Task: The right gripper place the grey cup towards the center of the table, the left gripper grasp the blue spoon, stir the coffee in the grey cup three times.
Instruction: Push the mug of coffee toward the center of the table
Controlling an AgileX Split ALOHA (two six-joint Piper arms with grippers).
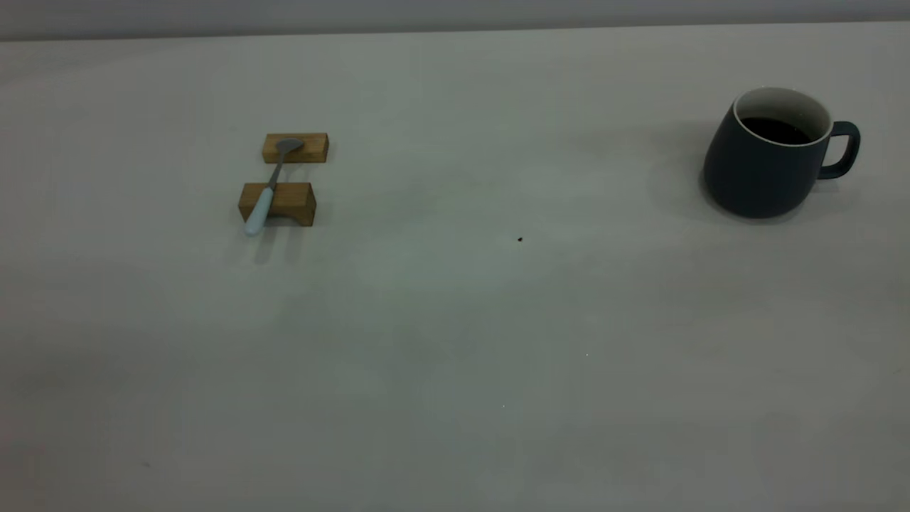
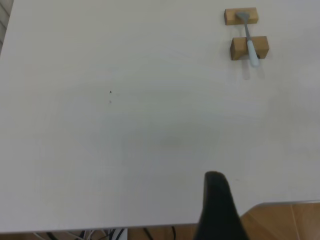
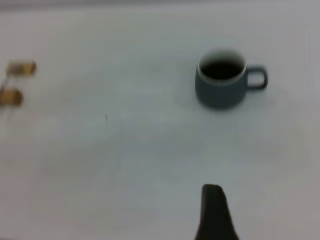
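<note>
The grey cup (image 1: pixel 764 167) stands upright at the table's (image 1: pixel 455 341) far right with its handle pointing right. Dark coffee (image 1: pixel 778 130) fills it partway. The blue spoon (image 1: pixel 271 181) lies across two wooden blocks at the left, its pale handle towards the front. Neither gripper appears in the exterior view. My left gripper (image 2: pixel 215 181) shows only as a dark tip over the table's near edge, far from the spoon (image 2: pixel 248 37). My right gripper (image 3: pixel 212 193) shows the same way, well short of the cup (image 3: pixel 220 92), with nothing in it.
The two wooden blocks (image 1: pixel 295 148) (image 1: pixel 279 205) hold the spoon off the tabletop. A tiny dark speck (image 1: pixel 520 240) marks the table near its middle. Wide bare tabletop lies between the blocks and the cup. Wooden floor (image 2: pixel 290 222) shows beyond the table edge.
</note>
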